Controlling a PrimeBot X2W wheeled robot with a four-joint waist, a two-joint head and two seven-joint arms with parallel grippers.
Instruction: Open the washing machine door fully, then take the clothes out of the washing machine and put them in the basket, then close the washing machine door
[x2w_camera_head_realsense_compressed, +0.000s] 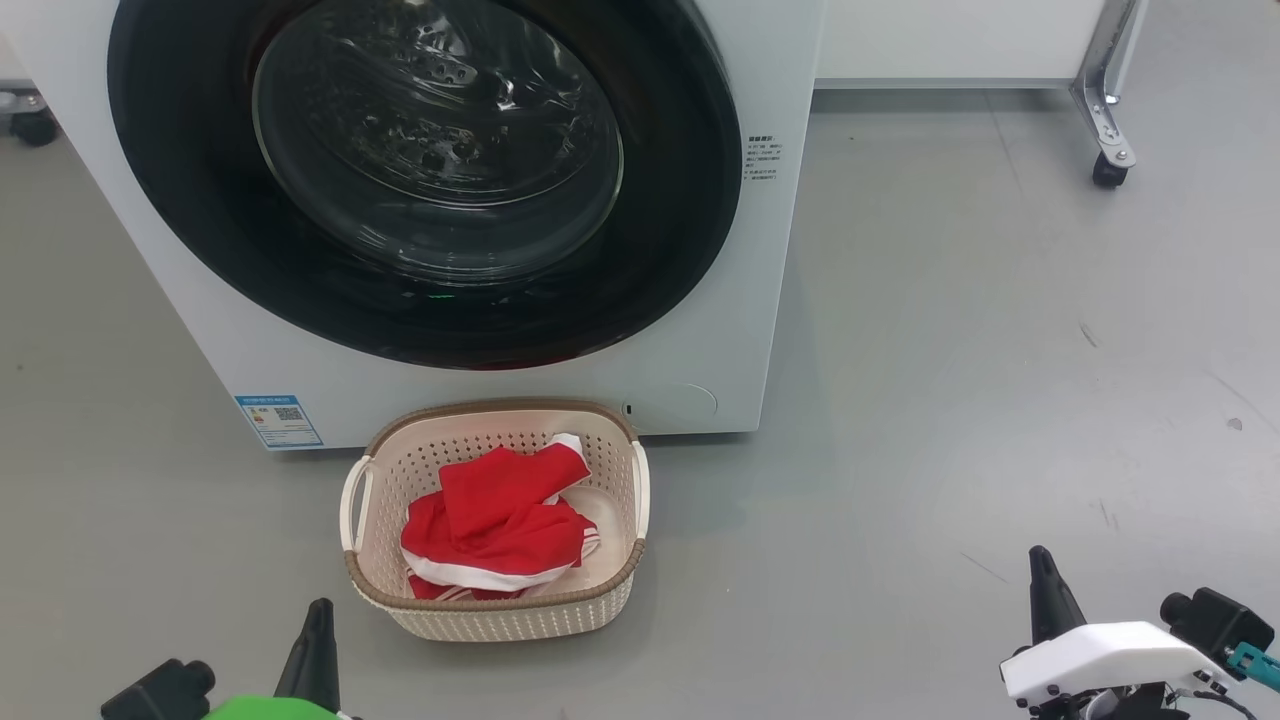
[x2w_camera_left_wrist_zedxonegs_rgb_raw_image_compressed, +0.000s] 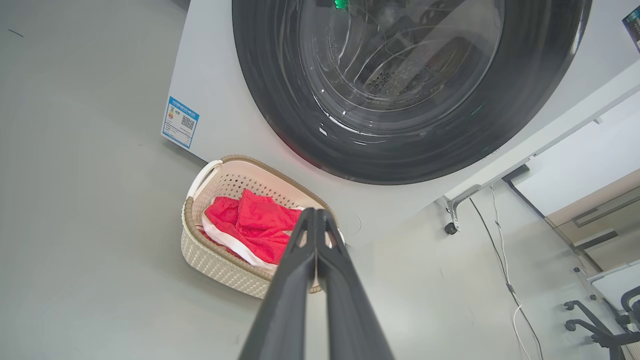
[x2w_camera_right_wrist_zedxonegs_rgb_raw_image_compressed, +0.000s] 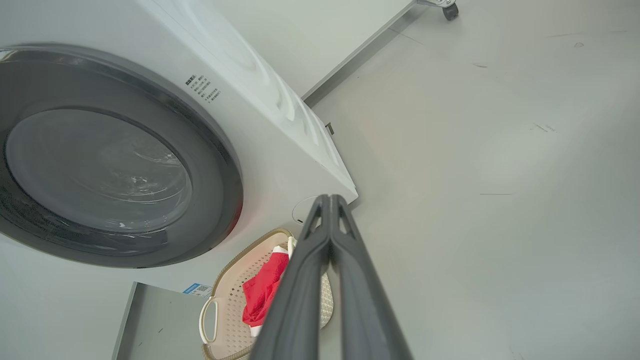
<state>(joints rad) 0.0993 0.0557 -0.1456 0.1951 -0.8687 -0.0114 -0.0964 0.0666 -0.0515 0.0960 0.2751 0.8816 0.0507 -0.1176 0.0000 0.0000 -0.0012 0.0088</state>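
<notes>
Both grippers are clenched on nothing: the left gripper (x2w_camera_left_wrist_zedxonegs_rgb_raw_image_compressed: 316, 212) has its two dark fingers pressed tip to tip, and so does the right gripper (x2w_camera_right_wrist_zedxonegs_rgb_raw_image_compressed: 330, 198). Just past the left tips and a little to their right, the basket (x2w_camera_left_wrist_zedxonegs_rgb_raw_image_compressed: 220, 260) sits on the grey floor (x2w_camera_left_wrist_zedxonegs_rgb_raw_image_compressed: 75, 200), with the red-and-white clothes (x2w_camera_left_wrist_zedxonegs_rgb_raw_image_compressed: 255, 225) heaped inside it. Above and beyond both pairs of tips, the washing machine door (x2w_camera_left_wrist_zedxonegs_rgb_raw_image_compressed: 270, 100) lies flush against the washing machine (x2w_camera_left_wrist_zedxonegs_rgb_raw_image_compressed: 215, 100).

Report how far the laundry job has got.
Done: the clothes lie in the basket, and the door sits shut against the machine, no red visible behind its glass. In hand: nothing; the left pincer and right pincer are shut and empty. Left: apparently nothing.
</notes>
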